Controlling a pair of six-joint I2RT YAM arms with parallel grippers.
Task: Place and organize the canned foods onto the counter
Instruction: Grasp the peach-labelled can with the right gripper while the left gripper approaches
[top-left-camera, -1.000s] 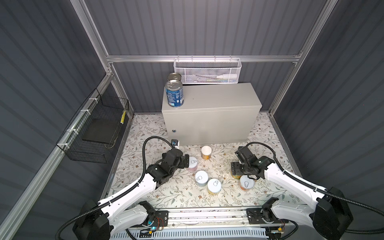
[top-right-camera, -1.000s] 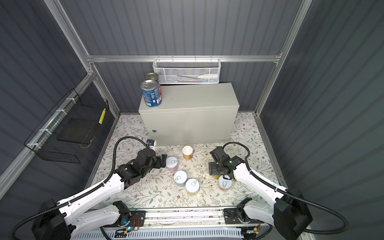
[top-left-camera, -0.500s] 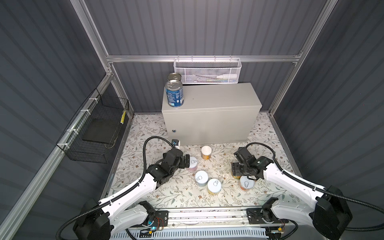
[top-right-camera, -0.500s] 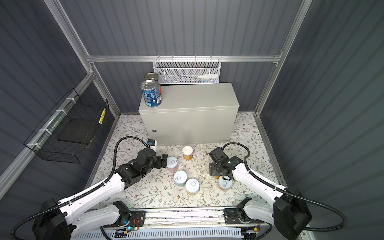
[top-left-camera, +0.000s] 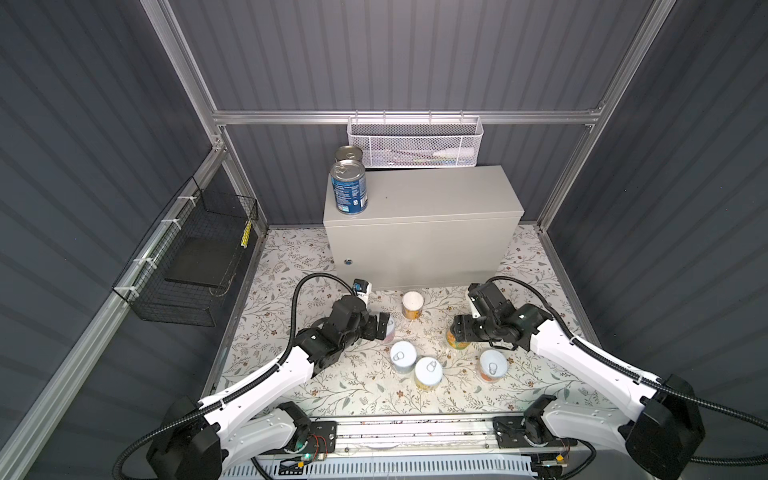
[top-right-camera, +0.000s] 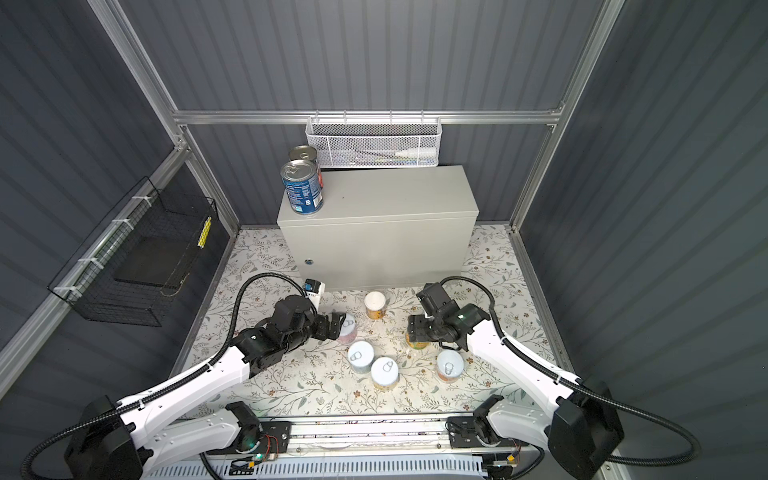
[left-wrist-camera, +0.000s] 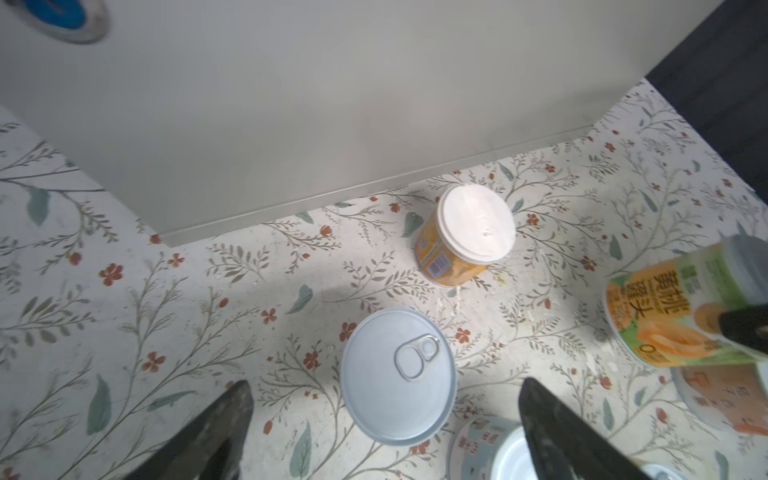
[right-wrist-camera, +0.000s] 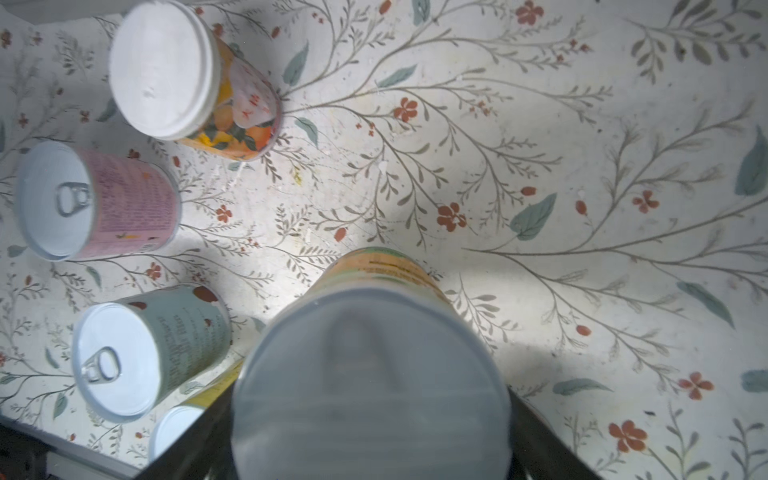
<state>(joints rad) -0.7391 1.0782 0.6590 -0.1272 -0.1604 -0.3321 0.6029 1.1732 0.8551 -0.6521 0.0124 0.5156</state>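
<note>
The orange-and-green can (right-wrist-camera: 370, 374), tilted low over the floral mat (top-left-camera: 365, 386) before the counter (top-left-camera: 424, 195), is clamped in the right gripper (top-left-camera: 460, 331) and should move left, still low, toward the other gripper before joining the cans (top-left-camera: 349, 191) on top; the left gripper (top-left-camera: 380, 326) stands wide apart by the pink can (top-left-camera: 390, 331).

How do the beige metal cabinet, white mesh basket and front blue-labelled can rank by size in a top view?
1. beige metal cabinet
2. white mesh basket
3. front blue-labelled can, clearly smallest
</note>
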